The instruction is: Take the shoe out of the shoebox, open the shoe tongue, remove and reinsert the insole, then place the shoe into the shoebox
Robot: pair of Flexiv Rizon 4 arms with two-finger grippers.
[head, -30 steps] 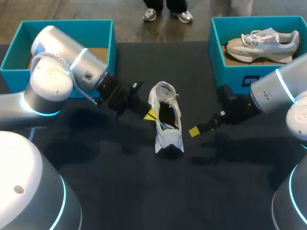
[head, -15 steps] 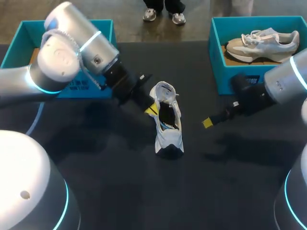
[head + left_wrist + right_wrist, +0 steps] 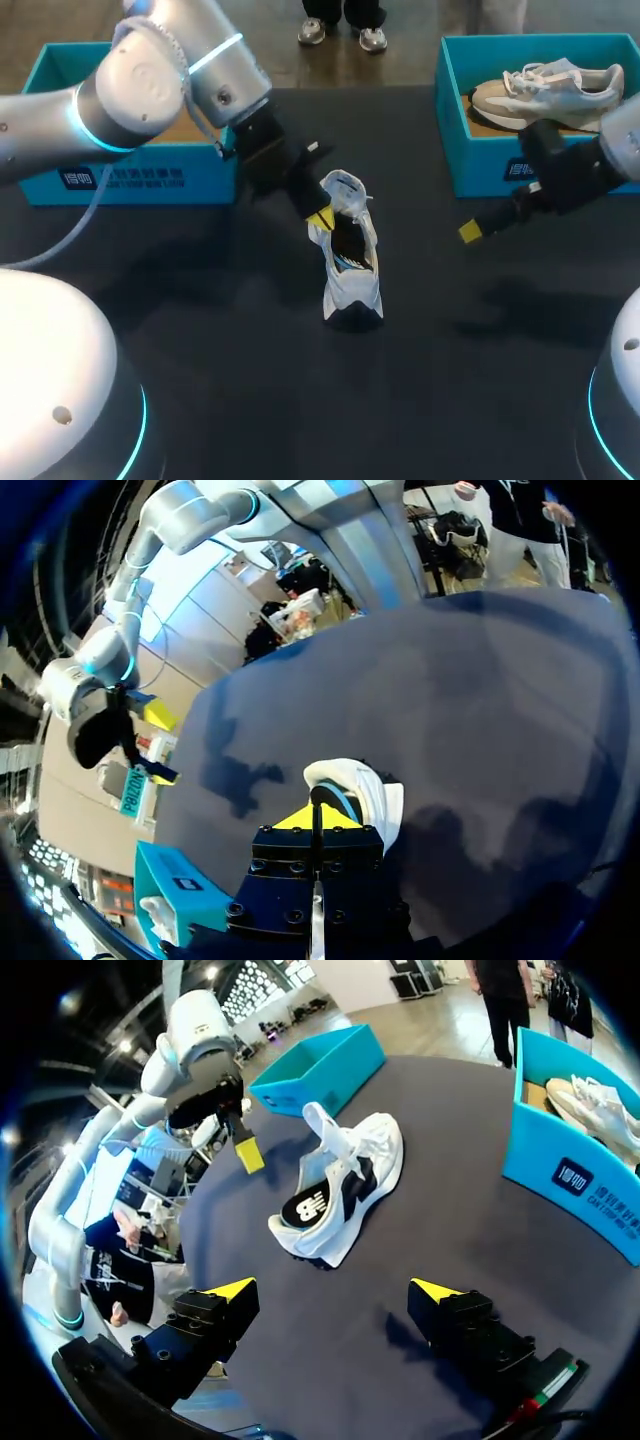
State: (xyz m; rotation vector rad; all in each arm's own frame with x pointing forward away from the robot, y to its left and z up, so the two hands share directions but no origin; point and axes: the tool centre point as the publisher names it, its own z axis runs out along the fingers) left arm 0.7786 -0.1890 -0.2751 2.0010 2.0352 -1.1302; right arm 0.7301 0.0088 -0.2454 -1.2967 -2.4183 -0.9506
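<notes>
A white shoe (image 3: 351,262) with a dark opening stands on the dark table, heel toward the near edge and a white flap raised at its far end. My left gripper (image 3: 320,215) is shut just beside that far end, with nothing visible between its fingers. In the left wrist view the shoe (image 3: 368,792) lies right ahead of the left gripper (image 3: 316,818). My right gripper (image 3: 470,232) hangs open to the right of the shoe, well apart from it. In the right wrist view the shoe (image 3: 340,1185) lies beyond the wide-open right gripper (image 3: 335,1290), with the left gripper (image 3: 248,1155) beside the flap.
A teal shoebox (image 3: 120,180) stands at the back left behind my left arm. At the back right, another teal shoebox (image 3: 480,160) holds a second pale shoe (image 3: 550,88). Bare table surrounds the white shoe in front and on both sides.
My left arm has swung up and back, its shut gripper edging along the shoe toward the raised flap. My right gripper has drawn away to the right. The shoe has stayed put.
</notes>
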